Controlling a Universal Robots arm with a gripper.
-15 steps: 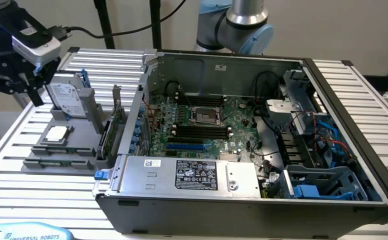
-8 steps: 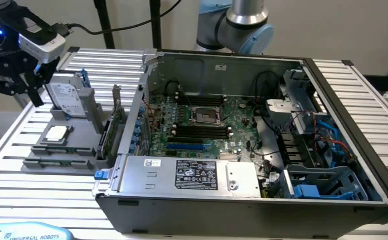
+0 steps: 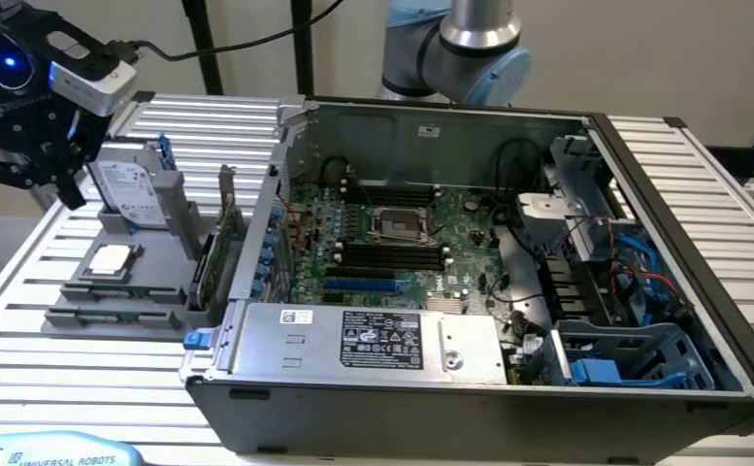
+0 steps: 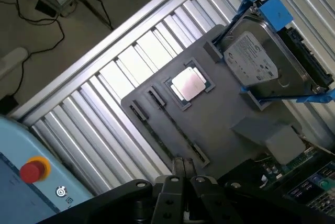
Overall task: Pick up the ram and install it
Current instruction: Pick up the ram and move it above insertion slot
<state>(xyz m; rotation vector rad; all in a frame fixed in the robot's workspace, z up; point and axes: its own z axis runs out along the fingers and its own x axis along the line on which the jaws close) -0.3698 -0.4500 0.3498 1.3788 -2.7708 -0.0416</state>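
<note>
- While it sits edge-up in a slot of the gray holder [image 4: 230, 106] on the slatted tabletop [image 3: 40, 374], the ram [image 4: 178, 127] appears as a long, thin, dark-green strip.
- It lies just beside the square silver processor [image 4: 188, 84], with a second slot running parallel on its other side.
- The jaws are pressed together and pinch nothing.
- In the wrist view their tips hang over one end of the slots; they do not touch them.
- In the exterior view they hang above the holder near the hard drive [image 3: 131, 189], apart from the open computer case [image 3: 480, 408].
</note>
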